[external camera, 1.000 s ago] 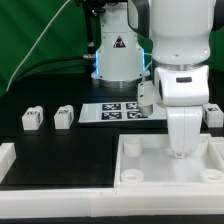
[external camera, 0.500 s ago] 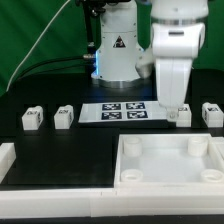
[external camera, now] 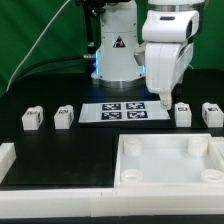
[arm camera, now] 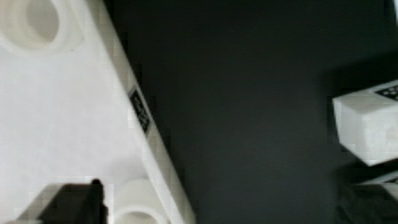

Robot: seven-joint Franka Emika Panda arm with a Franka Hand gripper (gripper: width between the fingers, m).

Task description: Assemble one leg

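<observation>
Several small white legs with black-and-white tags stand on the black table in the exterior view: two at its left (external camera: 31,119) (external camera: 64,116) and two at its right (external camera: 183,113) (external camera: 211,113). My gripper (external camera: 165,101) hangs raised above the table, just to the left of the nearer right-hand leg and behind the large white tray (external camera: 170,185). It holds nothing. In the wrist view the gripper (arm camera: 217,200) looks open, with one dark finger (arm camera: 71,200) over the tray (arm camera: 63,110). Two legs show at the frame's edge.
The marker board (external camera: 123,111) lies flat behind the tray, in front of the arm's base (external camera: 117,55). A white raised border (external camera: 12,158) runs along the table's front left. The tray's round corner sockets (arm camera: 36,25) show in the wrist view.
My gripper has risen from low over the tray's right side. The leg it hid now shows.
</observation>
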